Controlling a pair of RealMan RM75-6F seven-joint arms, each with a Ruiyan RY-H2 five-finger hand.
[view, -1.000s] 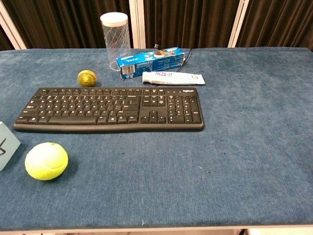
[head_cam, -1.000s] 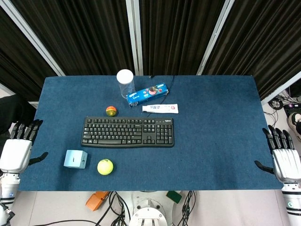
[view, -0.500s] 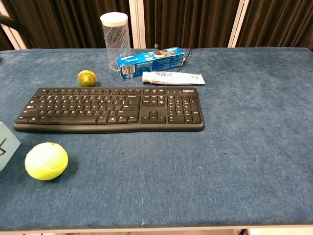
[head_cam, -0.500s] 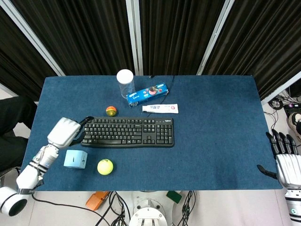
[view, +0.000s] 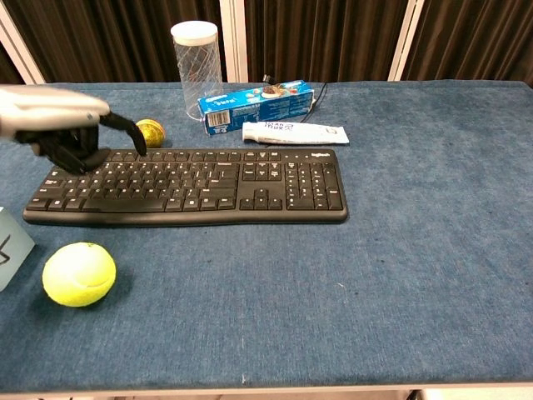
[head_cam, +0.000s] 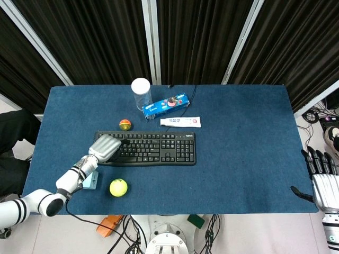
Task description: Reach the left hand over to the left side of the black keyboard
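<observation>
The black keyboard (head_cam: 151,148) (view: 200,185) lies flat in the middle of the blue table. My left hand (head_cam: 106,146) (view: 62,125) hovers over the keyboard's left end, palm down, fingers curled downward and holding nothing; the chest view shows it just above the keys. Whether it touches the keys I cannot tell. My right hand (head_cam: 323,180) hangs off the table's right edge with fingers spread, holding nothing.
A tennis ball (head_cam: 118,187) (view: 79,273) and a light blue cube (head_cam: 89,180) lie in front of the keyboard's left end. Behind it are a small ball (head_cam: 125,124), a clear jar (head_cam: 141,93), a blue box (head_cam: 166,105) and a toothpaste tube (head_cam: 180,122).
My left hand has moved from the table's left edge rightward, over the blue cube, to above the keyboard's left end. The right hand has barely moved.
</observation>
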